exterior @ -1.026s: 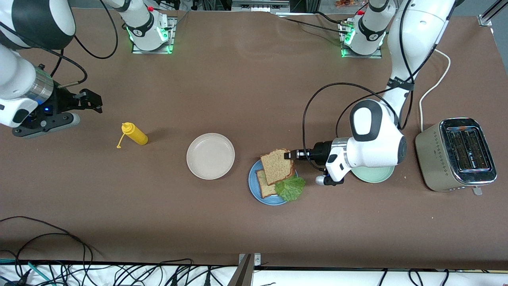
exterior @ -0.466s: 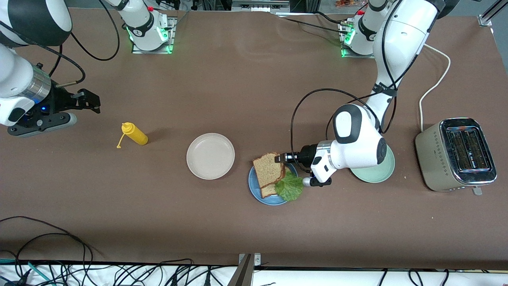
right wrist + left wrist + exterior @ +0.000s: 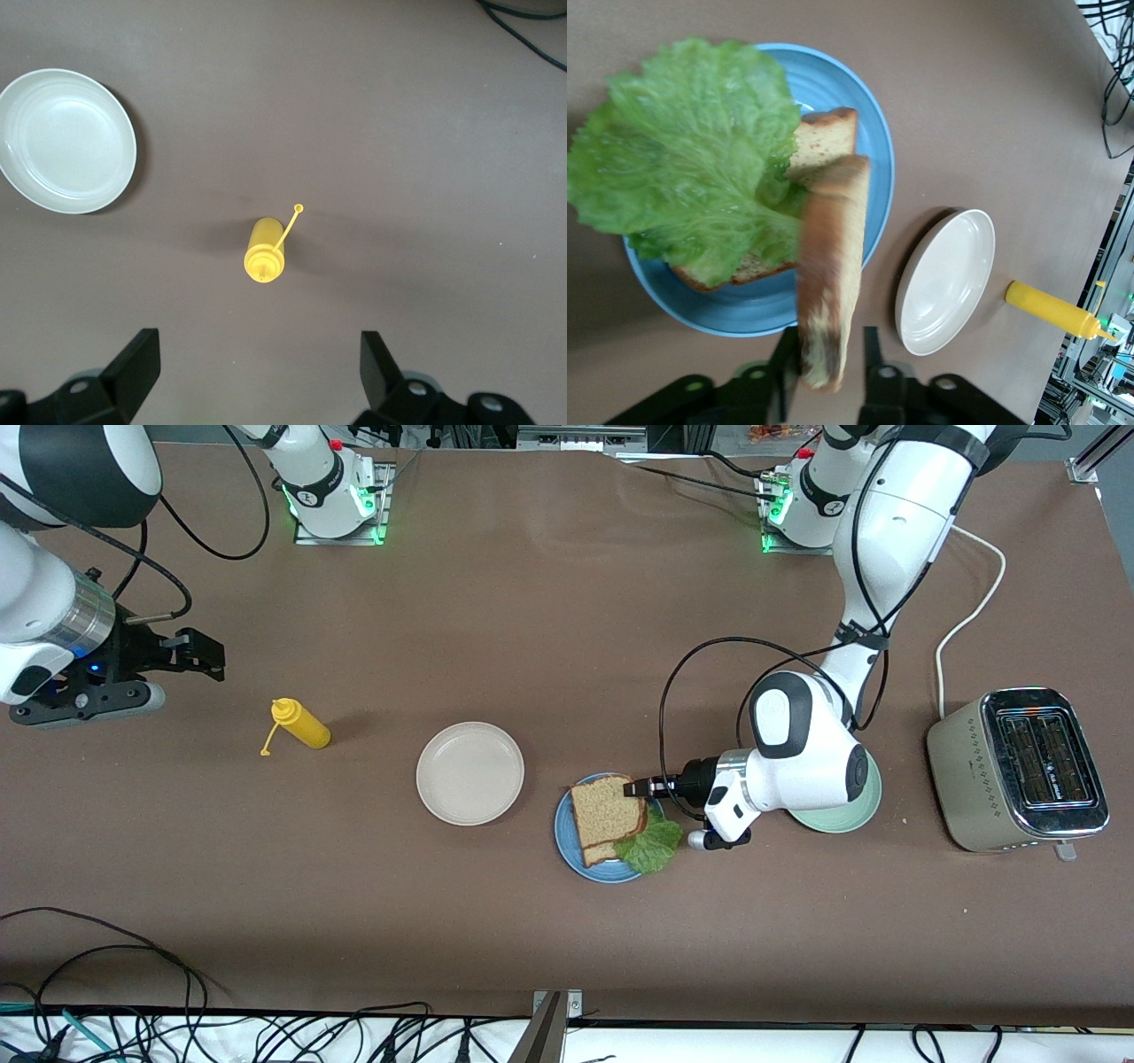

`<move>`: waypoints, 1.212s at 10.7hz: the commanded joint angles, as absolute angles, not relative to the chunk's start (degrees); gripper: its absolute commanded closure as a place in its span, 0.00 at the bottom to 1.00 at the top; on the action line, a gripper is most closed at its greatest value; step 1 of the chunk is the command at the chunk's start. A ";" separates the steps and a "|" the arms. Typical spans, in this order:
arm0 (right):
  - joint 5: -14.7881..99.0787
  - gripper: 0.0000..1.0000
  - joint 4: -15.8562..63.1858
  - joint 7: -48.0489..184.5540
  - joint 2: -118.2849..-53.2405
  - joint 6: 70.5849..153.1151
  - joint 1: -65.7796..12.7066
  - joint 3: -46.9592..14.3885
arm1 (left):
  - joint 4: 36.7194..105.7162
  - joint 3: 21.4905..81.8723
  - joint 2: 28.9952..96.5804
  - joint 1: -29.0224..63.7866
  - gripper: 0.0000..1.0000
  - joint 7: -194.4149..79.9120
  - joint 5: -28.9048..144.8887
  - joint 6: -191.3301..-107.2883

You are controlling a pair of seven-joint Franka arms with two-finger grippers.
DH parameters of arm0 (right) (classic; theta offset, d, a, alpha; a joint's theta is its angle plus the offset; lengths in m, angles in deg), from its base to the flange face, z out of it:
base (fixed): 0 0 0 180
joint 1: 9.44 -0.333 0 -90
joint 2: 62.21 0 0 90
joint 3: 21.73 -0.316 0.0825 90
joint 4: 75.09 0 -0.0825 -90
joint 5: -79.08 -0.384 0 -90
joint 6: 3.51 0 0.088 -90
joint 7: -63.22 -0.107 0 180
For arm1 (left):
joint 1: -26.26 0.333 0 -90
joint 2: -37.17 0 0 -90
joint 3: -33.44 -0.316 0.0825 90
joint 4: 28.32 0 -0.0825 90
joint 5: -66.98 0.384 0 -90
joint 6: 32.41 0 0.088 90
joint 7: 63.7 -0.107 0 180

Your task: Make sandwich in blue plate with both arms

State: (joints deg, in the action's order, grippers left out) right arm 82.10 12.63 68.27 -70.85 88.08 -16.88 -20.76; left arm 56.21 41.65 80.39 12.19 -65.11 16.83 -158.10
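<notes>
The blue plate (image 3: 563, 837) holds a lower bread slice (image 3: 599, 852) with a green lettuce leaf (image 3: 651, 846) on it. A second bread slice (image 3: 607, 808) rests tilted over them. My left gripper (image 3: 636, 786) is at this slice's edge, over the plate's rim. In the left wrist view the top slice (image 3: 828, 283) stands edge-on between the fingers of the left gripper (image 3: 827, 372), with a gap to one finger, above the lettuce (image 3: 682, 177), the lower slice (image 3: 824, 142) and the plate (image 3: 868, 150). My right gripper (image 3: 205, 654) waits open and empty at the right arm's end.
A cream-white plate (image 3: 469, 772) sits beside the blue plate, toward the right arm's end. A yellow squeeze bottle (image 3: 303, 724) lies beside it. A mint-green plate (image 3: 842, 815) is under the left arm, and a toaster (image 3: 1019, 766) stands beside the left arm.
My left gripper has carried the top slice over the blue plate and lowered it flatter onto the lettuce and lower slice. Its fingers are now opening, with the bread still between them. The right arm has barely moved.
</notes>
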 commanded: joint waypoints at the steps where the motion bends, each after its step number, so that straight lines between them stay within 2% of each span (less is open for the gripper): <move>1: 82.42 0.00 12.36 65.60 -69.51 87.82 -16.03 -21.73 | 54.83 40.74 81.90 11.58 0.41 -66.07 15.04 -157.92; 2: 82.77 0.00 12.53 65.85 -68.98 86.25 -15.86 -21.65 | 54.91 40.74 82.08 11.58 0.40 -66.08 15.13 -157.92; 5: 84.87 0.00 12.09 66.21 -69.33 86.40 -16.12 -21.73 | 55.00 38.46 82.26 11.75 0.21 -66.07 14.78 -157.92; 6: 84.79 0.00 12.09 66.21 -69.42 86.75 -16.12 -21.82 | 55.09 37.84 82.25 12.10 0.00 -66.08 14.78 -157.83; 13: 83.21 0.00 9.90 66.38 -69.42 86.84 -15.68 -19.10 | 55.53 34.51 80.50 13.16 0.00 -65.72 15.39 -154.77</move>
State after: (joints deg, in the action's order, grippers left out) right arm 83.85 11.10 66.85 -69.69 87.32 -16.18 -19.62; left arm 55.75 36.36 81.67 12.77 -65.11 16.83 -157.94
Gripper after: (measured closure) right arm 0.000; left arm 0.000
